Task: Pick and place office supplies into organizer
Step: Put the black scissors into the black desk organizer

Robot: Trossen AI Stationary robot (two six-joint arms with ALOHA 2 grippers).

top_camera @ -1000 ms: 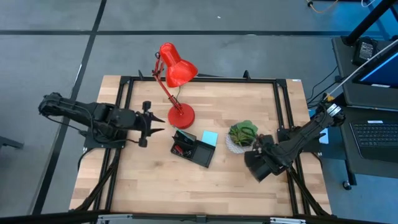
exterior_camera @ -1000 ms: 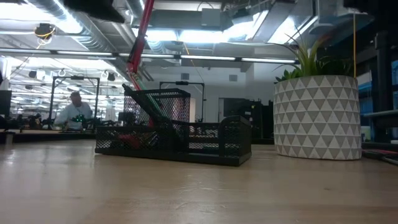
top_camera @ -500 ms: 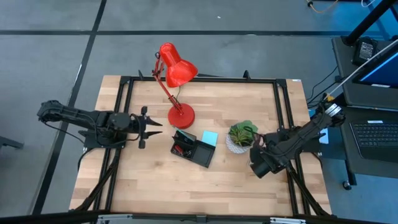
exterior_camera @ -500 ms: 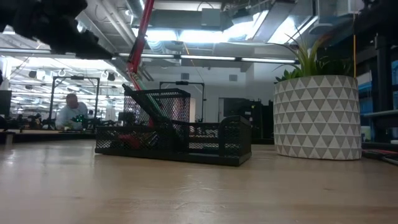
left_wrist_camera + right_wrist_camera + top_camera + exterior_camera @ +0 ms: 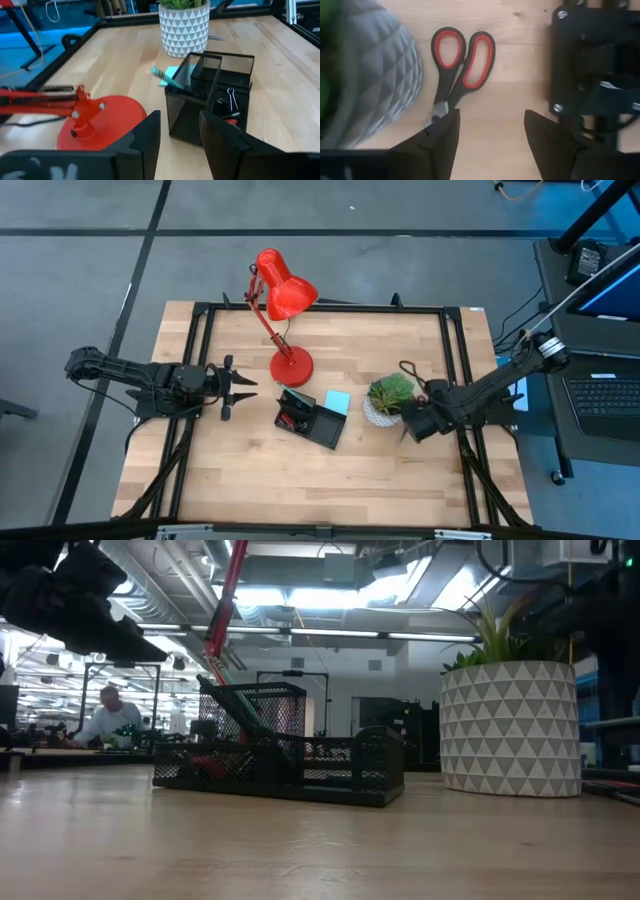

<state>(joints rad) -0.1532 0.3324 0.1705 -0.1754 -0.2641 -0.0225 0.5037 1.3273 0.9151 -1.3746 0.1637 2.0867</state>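
The black mesh organizer [image 5: 310, 418] stands mid-table and holds a teal pen [image 5: 162, 74] and black clips [image 5: 231, 98]. A light blue sticky-note pad [image 5: 337, 401] lies flat against its far side. Red-handled scissors [image 5: 460, 60] lie flat on the table beside the plant pot [image 5: 365, 75]; their blades also show in the high view and the left wrist view. My right gripper [image 5: 492, 140] is open and hovers over the table close by the scissors, next to the pot [image 5: 385, 408]. My left gripper [image 5: 235, 385] is open, off the table, left of the organizer [image 5: 215, 100].
A red desk lamp stands with its round base [image 5: 291, 366] just beyond the organizer, its arm rising toward the far edge. The green plant [image 5: 390, 392] in its white patterned pot [image 5: 510, 725] stands right of the organizer. Bare wood lies toward the near edge [image 5: 300, 490].
My left gripper has drawn back a little toward the table's left edge and come lower, now showing in the low view. My right gripper has moved toward the far edge, closer to the plant pot, and has turned at the wrist. Nothing on the table has moved.
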